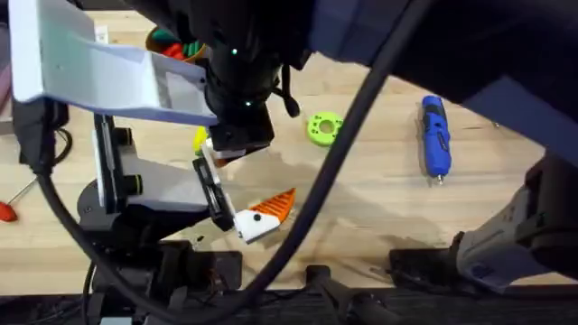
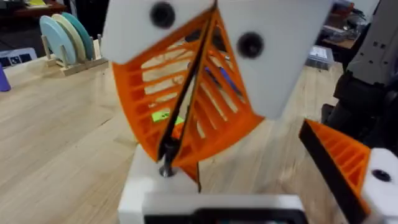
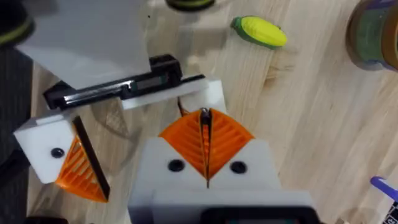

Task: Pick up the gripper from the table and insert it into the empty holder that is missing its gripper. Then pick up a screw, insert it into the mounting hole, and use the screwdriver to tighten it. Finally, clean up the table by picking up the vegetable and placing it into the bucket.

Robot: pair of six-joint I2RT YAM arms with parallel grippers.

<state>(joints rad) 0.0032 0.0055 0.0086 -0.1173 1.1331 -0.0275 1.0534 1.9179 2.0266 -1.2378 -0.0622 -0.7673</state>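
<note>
The holder (image 3: 211, 93), a white finger mount with an orange pad seated in it, is carried on the left gripper (image 2: 249, 155), above the table (image 1: 379, 199). The left jaws are spread wide: the holder is set well apart from the partner finger (image 2: 339, 158), on which an orange ribbed tip is mounted.

The right gripper (image 3: 205, 118) is brought nose-first against the holder, its point just at the holder's face. Its two orange pads are pressed together into one wedge. A thin dark line is seen along the seam, and a small metal end at the point; whether something is pinched there cannot be told.

A toy corn cob (image 3: 261, 31) is laid near the holder, and the bucket (image 3: 373, 31) is stood farther off, past the corn. The blue screwdriver (image 1: 435, 135) is laid flat well apart from the holder, on the right arm's side. A green round part (image 1: 323, 126) is placed between the holder and the screwdriver.
</note>
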